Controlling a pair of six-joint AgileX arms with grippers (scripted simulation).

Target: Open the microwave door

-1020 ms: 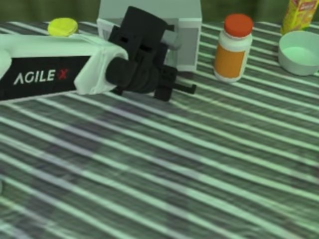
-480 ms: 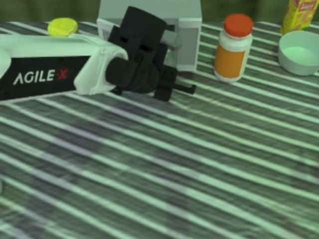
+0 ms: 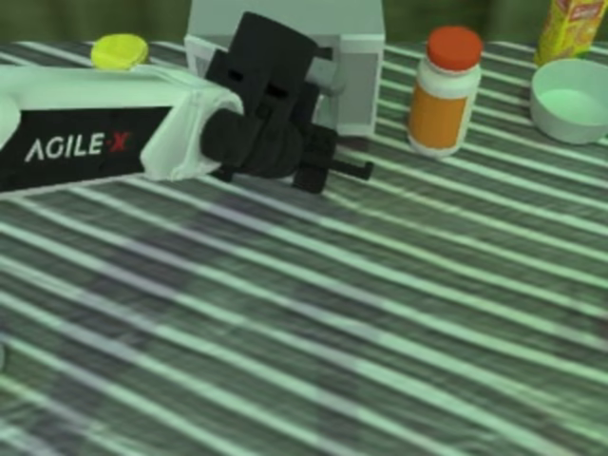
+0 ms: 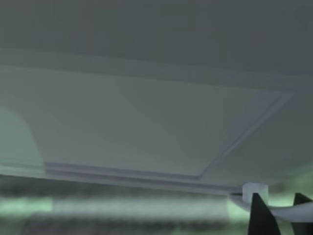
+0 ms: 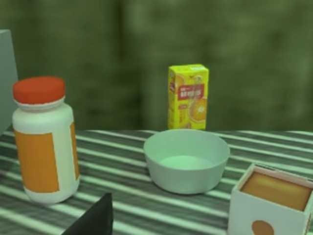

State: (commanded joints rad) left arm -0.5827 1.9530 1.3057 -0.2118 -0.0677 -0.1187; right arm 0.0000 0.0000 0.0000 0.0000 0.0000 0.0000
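Up close, left claw [image 4: 276,215] fingers narrowly apart, straddling handle [image 4: 274,208] below microwave door [image 4: 146,132]

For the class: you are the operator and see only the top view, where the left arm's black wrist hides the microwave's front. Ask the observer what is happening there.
Observer: The left wrist view shows the left gripper close up against the microwave door. The door's window fills most of that view.
Operator: Is there anything to grab?
Observer: Yes, a pale handle sticks out near the door's edge, right at the gripper.
Operator: And the right arm?
Observer: Its wrist view faces the bowl. Beside the bowl stands a white box with an orange top, which your view lacks.
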